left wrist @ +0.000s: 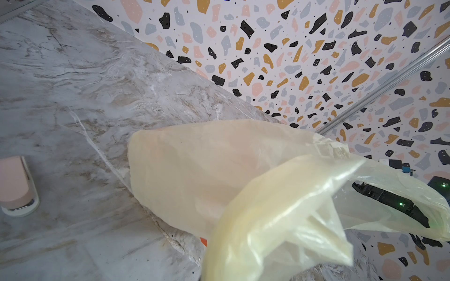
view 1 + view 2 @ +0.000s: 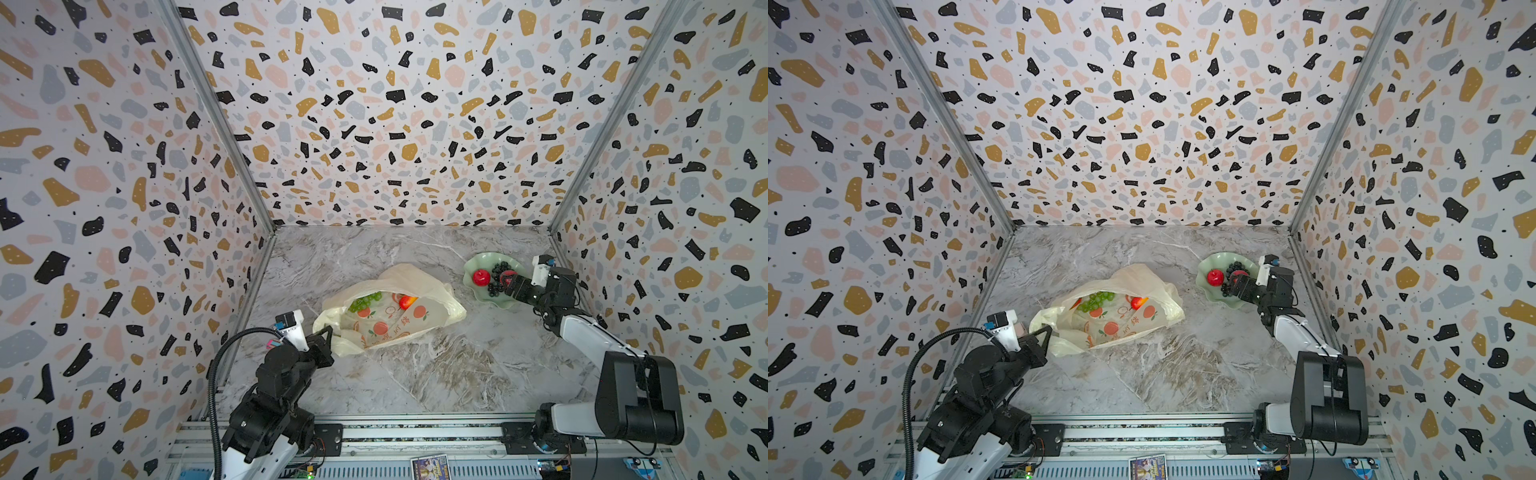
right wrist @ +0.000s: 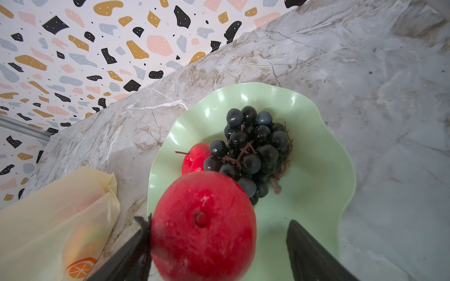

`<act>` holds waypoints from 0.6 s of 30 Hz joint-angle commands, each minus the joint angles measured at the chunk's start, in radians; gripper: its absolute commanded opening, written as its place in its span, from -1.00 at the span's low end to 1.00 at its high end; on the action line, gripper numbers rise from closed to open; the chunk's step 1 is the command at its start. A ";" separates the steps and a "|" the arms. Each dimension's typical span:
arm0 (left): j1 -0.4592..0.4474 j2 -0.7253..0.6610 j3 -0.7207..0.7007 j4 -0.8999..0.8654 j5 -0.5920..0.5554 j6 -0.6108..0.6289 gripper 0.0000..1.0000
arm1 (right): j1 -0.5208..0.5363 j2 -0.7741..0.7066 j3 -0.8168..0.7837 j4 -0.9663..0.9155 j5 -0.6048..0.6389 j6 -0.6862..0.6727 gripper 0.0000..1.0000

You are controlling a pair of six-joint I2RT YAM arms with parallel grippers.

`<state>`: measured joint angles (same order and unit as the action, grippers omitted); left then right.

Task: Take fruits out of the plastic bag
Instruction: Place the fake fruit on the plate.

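The plastic bag (image 2: 390, 328) (image 2: 1113, 328) lies mid-table with its mouth open. Inside it show green grapes (image 2: 365, 301) (image 2: 1097, 300) and a red-yellow fruit (image 2: 407, 301) (image 2: 1139, 302). My left gripper (image 2: 328, 332) (image 2: 1048, 330) is shut on the bag's near-left edge; in the left wrist view the bag (image 1: 194, 170) hides the jaws. My right gripper (image 2: 508, 279) (image 3: 218, 221) hovers open over the green dish (image 2: 473, 262) (image 3: 316, 194). A red apple (image 3: 203, 226) sits between its fingers, touching one, with a gap to the other. Dark grapes (image 3: 253, 146) and another red apple (image 2: 481, 277) (image 3: 194, 155) lie in the dish.
Patterned walls close in the table on three sides; the dish stands near the right wall. A small pink and white object (image 1: 17, 187) sits on the table by my left arm. A printed card (image 2: 430, 467) lies on the front rail.
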<state>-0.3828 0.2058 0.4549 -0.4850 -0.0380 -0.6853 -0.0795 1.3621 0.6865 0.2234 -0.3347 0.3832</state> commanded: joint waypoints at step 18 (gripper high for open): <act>-0.002 -0.004 -0.009 0.039 0.007 0.001 -1.00 | -0.009 -0.024 -0.020 0.057 -0.082 0.108 0.89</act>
<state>-0.3828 0.2058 0.4549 -0.4850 -0.0353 -0.6853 -0.0799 1.3621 0.6739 0.2512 -0.3893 0.4530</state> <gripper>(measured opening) 0.045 0.947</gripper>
